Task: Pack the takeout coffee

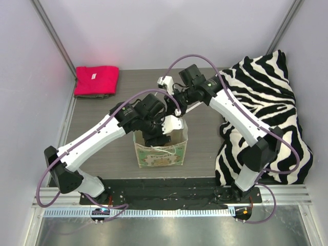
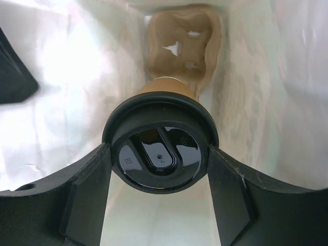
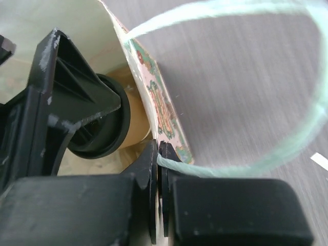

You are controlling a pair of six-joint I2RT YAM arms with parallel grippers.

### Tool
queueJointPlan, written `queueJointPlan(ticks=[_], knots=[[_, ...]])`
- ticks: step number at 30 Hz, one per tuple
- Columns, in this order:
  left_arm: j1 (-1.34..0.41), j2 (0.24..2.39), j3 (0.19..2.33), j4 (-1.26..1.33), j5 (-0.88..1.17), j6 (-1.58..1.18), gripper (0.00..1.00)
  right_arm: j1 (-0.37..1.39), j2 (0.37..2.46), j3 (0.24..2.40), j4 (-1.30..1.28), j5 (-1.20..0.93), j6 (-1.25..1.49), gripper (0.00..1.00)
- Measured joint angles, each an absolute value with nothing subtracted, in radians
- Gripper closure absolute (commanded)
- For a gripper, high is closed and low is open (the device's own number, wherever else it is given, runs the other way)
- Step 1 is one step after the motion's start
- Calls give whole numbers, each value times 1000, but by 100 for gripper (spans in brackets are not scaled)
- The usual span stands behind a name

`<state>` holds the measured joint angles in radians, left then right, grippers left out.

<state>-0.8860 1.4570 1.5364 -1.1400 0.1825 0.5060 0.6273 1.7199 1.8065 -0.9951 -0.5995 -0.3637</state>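
Note:
The takeout coffee point(image 2: 154, 110), a tan paper cup under a black lid, hangs inside the white-and-green paper bag point(image 1: 160, 151). My left gripper point(image 2: 160, 154) is shut on the lid, one finger against each side. Below the cup, the beige pulp tray point(image 2: 182, 41) lies on the bag's floor. In the top view my left gripper point(image 1: 154, 134) reaches down into the bag's mouth. My right gripper point(image 3: 159, 154) is shut on the bag's rim where the pale green string handle point(image 3: 220, 13) joins it. The right wrist view also shows the cup point(image 3: 137, 120) inside the bag wall point(image 3: 164, 107).
A folded red cloth point(image 1: 96, 80) lies at the table's back left. A large zebra-striped cloth point(image 1: 266, 113) covers the right side, close to the right arm. The bag stands mid-table on the grey wood surface point(image 1: 205, 148), between both arms.

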Motion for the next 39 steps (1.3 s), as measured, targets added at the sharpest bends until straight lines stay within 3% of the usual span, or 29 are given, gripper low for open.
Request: queueJointPlan(ticks=[12, 27, 39], knots=[[-881, 1289, 1306, -952, 86, 505, 83, 651, 1426, 1581, -691, -412, -181, 99], [-881, 1084, 1016, -707, -54, 500, 87, 841, 1293, 1363, -527, -208, -172, 99], [-881, 1008, 896, -572, -122, 540, 90, 889, 1271, 1345, -490, -96, -173, 99]])
